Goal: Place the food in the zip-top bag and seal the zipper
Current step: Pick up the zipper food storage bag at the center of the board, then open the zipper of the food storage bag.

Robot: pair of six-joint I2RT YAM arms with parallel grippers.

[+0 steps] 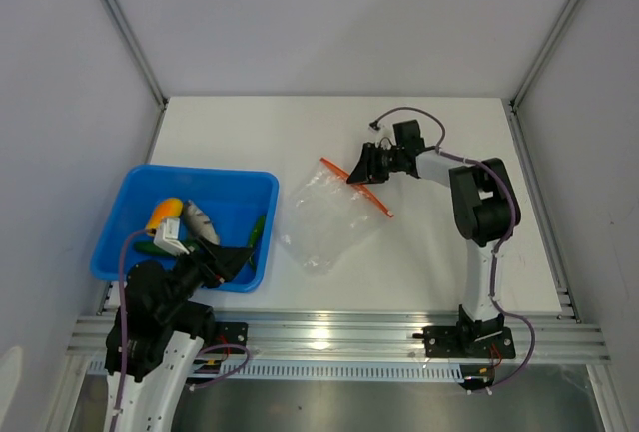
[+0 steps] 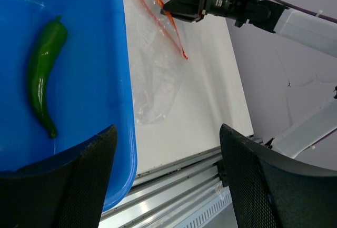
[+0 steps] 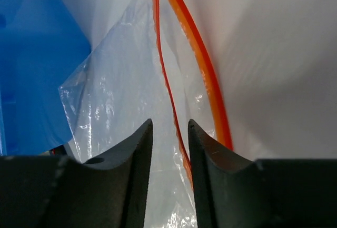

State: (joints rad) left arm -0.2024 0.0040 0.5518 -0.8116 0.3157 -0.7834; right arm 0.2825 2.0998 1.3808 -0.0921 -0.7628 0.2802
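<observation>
The food lies in the blue tray (image 1: 128, 193): a yellow-orange piece (image 1: 165, 215) and dark green pieces (image 1: 258, 230). One green pepper (image 2: 45, 75) shows in the left wrist view. My left gripper (image 1: 232, 260) (image 2: 168, 180) is wide open and empty over the tray's near right corner. The clear zip-top bag (image 1: 324, 217) (image 2: 158, 80) (image 3: 116, 96) lies flat on the table right of the tray. Its mouth gapes, and the orange-red zipper (image 1: 371, 198) (image 2: 169, 30) (image 3: 202, 70) shows as two strips. My right gripper (image 1: 355, 173) (image 2: 164, 11) (image 3: 168, 125) stands at the mouth, jaws a narrow gap apart, with the thinner strip between them.
A grey-white piece (image 1: 200, 222) also lies in the tray. The tray wall (image 2: 124, 80) stands close to the bag's left edge. The aluminium rail (image 1: 339, 327) runs along the table's near edge. White walls close in the left, back and right.
</observation>
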